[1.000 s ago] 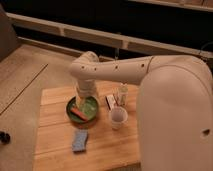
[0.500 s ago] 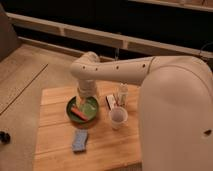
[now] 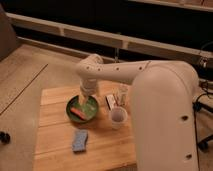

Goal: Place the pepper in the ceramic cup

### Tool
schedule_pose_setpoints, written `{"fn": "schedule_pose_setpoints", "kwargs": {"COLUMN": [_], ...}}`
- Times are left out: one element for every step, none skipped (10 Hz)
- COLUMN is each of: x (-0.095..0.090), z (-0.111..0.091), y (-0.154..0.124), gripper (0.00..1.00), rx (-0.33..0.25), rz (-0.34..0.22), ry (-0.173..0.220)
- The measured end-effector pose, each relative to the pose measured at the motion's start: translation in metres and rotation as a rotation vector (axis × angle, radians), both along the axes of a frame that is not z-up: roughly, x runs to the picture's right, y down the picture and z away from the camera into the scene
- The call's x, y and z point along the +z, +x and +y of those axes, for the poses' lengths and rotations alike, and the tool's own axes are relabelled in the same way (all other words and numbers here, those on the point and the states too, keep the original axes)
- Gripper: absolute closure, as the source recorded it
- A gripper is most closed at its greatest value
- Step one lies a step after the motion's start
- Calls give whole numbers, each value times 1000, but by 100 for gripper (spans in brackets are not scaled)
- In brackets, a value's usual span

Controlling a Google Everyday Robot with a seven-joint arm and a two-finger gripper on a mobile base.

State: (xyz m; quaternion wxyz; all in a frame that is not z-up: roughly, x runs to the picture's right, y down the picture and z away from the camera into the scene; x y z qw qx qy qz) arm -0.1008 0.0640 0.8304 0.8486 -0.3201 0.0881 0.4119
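Observation:
The pepper [image 3: 77,111], a small orange-red piece, lies in the left part of the green bowl [image 3: 73,103] on the wooden table. My gripper [image 3: 88,105] reaches down from the white arm above the bowl, just right of the pepper. The white ceramic cup [image 3: 118,118] stands upright on the table to the right of the bowl, a short way from the gripper.
A blue-grey sponge [image 3: 80,140] lies on the wooden table [image 3: 55,125] in front of the bowl. A clear container [image 3: 120,95] and a small dark-and-white item [image 3: 109,101] stand behind the cup. My large white arm body covers the table's right side.
The gripper has sunk slightly lower above the bowl beside the pepper. The cup, sponge and bowl have not moved.

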Motion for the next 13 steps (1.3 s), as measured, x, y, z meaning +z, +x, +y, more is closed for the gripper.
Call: {"fn": "schedule_pose_setpoints", "kwargs": {"x": [6, 15, 22, 27, 33, 36, 39, 41, 44, 46, 49, 52, 55], "z": [1, 4, 6, 9, 15, 26, 36, 43, 52, 55, 57, 58, 59], "y": [-9, -24, -37, -46, -60, -70, -70, -68, -64, -61, -58, -55, -55], "gripper": [35, 35, 35, 35, 35, 35, 35, 35, 35, 35, 35, 35, 36], "rx": [-31, -69, -83, -92, -109, -126, -131, -130, -127, -125, -121, -114, -111], "rz": [-26, -63, -93, -114, -143, -164, -167, -165, -159, -152, -143, -136, -135], "ry": [-9, -25, -35, -44, -60, -89, -119, -145, -174, -190, -201, -211, -218]}}
